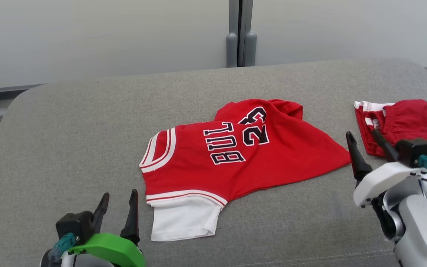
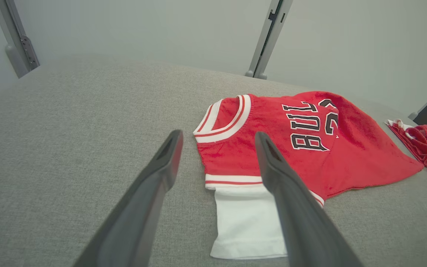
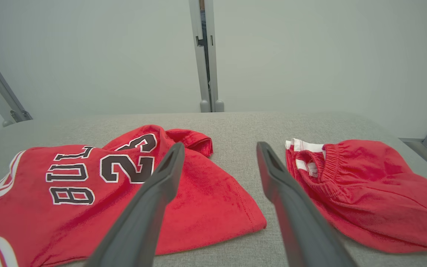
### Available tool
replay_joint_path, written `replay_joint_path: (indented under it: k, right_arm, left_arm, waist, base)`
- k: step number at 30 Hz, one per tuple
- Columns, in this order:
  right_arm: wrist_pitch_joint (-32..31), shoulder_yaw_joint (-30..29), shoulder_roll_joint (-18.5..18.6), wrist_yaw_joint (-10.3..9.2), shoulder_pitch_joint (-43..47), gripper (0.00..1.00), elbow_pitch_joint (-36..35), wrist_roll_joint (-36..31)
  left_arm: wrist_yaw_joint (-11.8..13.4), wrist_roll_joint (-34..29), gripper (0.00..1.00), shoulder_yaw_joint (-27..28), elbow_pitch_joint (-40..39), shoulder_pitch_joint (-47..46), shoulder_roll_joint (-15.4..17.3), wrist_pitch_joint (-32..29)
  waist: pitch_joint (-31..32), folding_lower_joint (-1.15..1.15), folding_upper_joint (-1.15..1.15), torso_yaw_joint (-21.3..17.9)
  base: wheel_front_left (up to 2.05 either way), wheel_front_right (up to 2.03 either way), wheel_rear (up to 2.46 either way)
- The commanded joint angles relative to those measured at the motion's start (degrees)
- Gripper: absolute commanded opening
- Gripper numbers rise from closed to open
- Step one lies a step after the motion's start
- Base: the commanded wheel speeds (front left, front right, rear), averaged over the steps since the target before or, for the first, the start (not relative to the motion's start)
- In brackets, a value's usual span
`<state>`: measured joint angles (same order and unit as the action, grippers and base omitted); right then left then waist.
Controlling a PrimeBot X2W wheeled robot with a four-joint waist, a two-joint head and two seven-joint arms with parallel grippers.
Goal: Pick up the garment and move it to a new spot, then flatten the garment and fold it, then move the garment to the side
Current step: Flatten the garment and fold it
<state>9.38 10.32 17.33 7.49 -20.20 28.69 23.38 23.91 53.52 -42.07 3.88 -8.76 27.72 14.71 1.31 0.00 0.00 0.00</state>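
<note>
jersey (image 1: 235,159): on the cushion (image 1: 69,141), at its middle
shorts (image 1: 410,122): on the cushion, right of the jersey, apart from it
left gripper (image 1: 120,193): before the jersey's left end
right gripper (image 1: 361,134): before the gap between jersey and shorts

Soft, even light is spreading over the grey padded surface (image 1: 69,148), throwing only faint shadows along the hem of the red jersey (image 1: 235,159). Nothing is glaring. The wrist views are tilting the upright posts (image 2: 15,40) near the edges, and the dark fingers (image 3: 139,222) of the right tool (image 3: 219,146) are blurring up close, while the head view is looking crisp
</note>
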Motion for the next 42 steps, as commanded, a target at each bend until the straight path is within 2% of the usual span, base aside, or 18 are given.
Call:
replay_joint_path:
  k: [1, 9, 13, 18, 23, 31, 42]
  right_arm:
    - [-0.59, -1.55, -1.40, 0.00, 2.79, 1.00, -2.31, -1.82]
    - [-6.17, -8.00, -9.43, 0.00, 13.13, 1.00, -16.41, -9.35]
    - [-8.41, -8.79, -11.29, -0.01, 15.52, 1.00, -20.57, -11.29]
    - [-11.10, -9.14, -13.07, 0.00, 18.05, 1.00, -25.40, -12.24]
    - [-12.39, -9.86, -13.90, 0.00, 19.64, 1.00, -27.73, -12.71]
    - [-13.49, -10.01, -14.33, 0.00, 20.99, 1.00, -29.39, -12.57]
    - [-12.11, -9.70, -14.40, 0.00, 22.34, 1.00, -27.50, -10.35]
  left_arm:
    - [-0.25, -0.81, 1.00, 0.95, -0.15, 1.59, 0.65, 0.30]
    - [-1.36, -4.97, 1.00, 5.98, -1.05, 5.09, 2.94, 0.43]
    - [-2.59, -5.99, 1.00, 7.44, -0.96, 6.04, 3.58, 0.44]
    - [-5.40, -6.59, 1.00, 9.12, 0.17, 7.30, 4.21, 0.45]
    - [-8.40, -6.97, 1.00, 9.98, 1.47, 7.64, 4.64, 0.46]
    - [-10.75, -8.72, 1.00, 12.68, 2.61, 5.56, 3.64, 0.46]
    - [-11.34, -9.50, 1.00, 11.68, 4.01, 5.10, 3.87, -0.36]
  waist:
    - [1.57, 0.00, 0.00, -0.79]
    - [2.75, 0.00, 0.00, -0.12]
    - [2.98, 0.00, 0.00, 0.20]
    - [3.32, 0.00, 0.00, 0.83]
    - [3.83, 0.00, 0.00, 1.58]
    - [4.37, 0.00, 0.00, 2.96]
    - [5.85, 0.00, 0.00, 3.22]
  base:
    - [0.00, 0.00, 0.00]
    - [0.00, 0.00, 0.00]
    - [0.00, 0.00, 0.00]
    - [0.00, 0.00, 0.00]
    - [0.00, 0.00, 0.00]
    - [0.00, 0.00, 0.00]
    - [0.00, 0.00, 0.00]
